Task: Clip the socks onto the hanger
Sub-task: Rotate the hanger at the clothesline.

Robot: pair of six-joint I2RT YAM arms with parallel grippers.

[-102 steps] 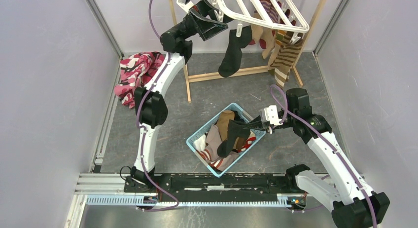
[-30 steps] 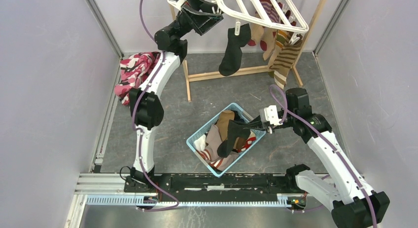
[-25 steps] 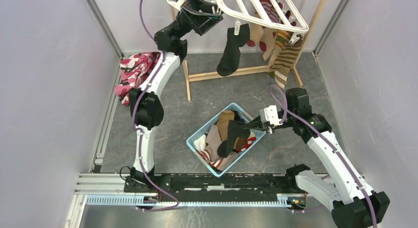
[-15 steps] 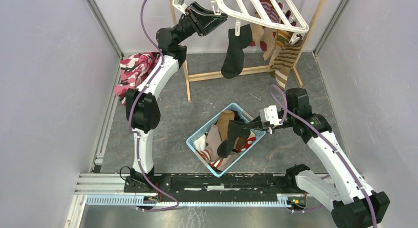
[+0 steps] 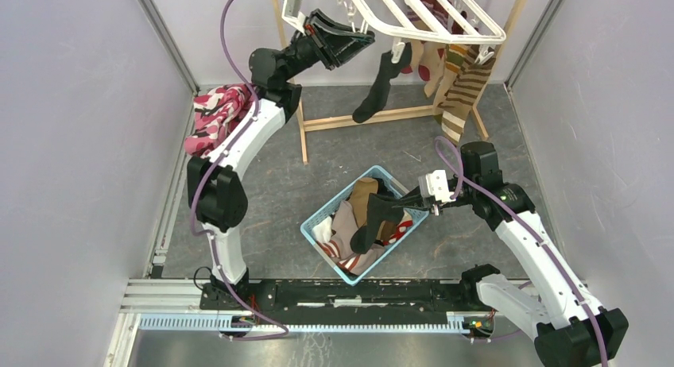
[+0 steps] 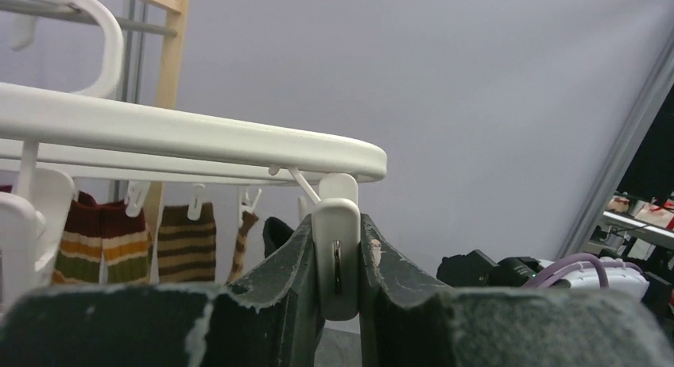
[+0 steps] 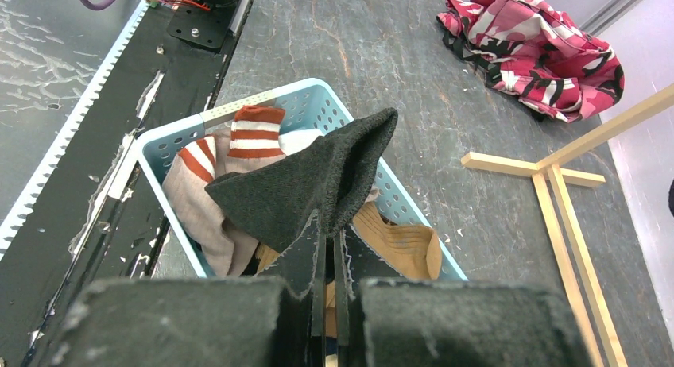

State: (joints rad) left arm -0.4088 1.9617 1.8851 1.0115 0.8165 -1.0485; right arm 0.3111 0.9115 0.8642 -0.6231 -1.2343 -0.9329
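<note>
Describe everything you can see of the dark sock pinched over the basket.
The dark sock is charcoal grey, a soft knit that looks slightly fuzzy. The right tool is shut on a folded part of it, so it drapes as a bunched fold above the light blue mesh basket, with one corner pointing up. In the top view its lower part hangs toward the other socks in the basket. Whether it touches them cannot be told.
</note>
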